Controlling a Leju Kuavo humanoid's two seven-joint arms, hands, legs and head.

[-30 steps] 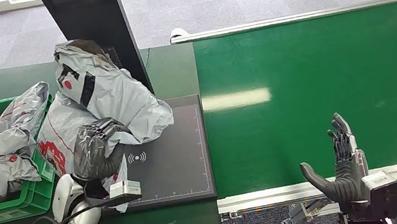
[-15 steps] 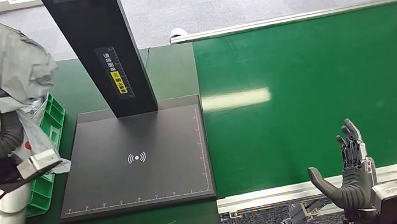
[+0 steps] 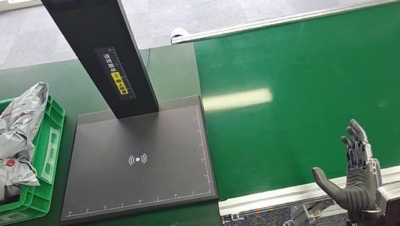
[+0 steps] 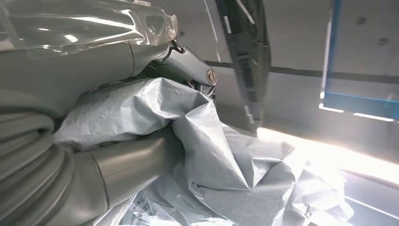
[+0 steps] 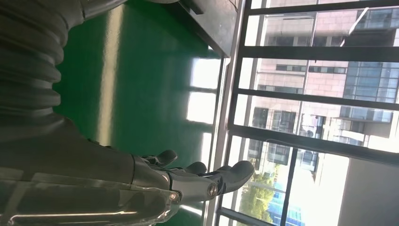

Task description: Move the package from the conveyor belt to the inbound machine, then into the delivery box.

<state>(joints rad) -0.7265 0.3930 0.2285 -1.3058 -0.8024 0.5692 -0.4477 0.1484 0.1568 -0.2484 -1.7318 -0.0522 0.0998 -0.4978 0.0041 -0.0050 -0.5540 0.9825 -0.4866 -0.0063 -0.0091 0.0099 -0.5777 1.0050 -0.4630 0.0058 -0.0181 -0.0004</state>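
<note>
Bright overhead lights leave white glare patches on the conveyor belt (image 3: 322,85). A bright light washes out the left wrist view; the close package (image 4: 226,165) looks soft.

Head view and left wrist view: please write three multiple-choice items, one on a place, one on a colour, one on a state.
1. The green crate stands: A left of the scanner pad; B right of it; C on it.
2. The conveyor belt is: A black; B green; C blue.
3. The left robot hand: A is open; B grips a grey package; C rests on the pad.
Answers: 1 A, it is beside the pad's left edge; 2 B, its surface is green; 3 B, it clasps crumpled grey plastic.
</note>
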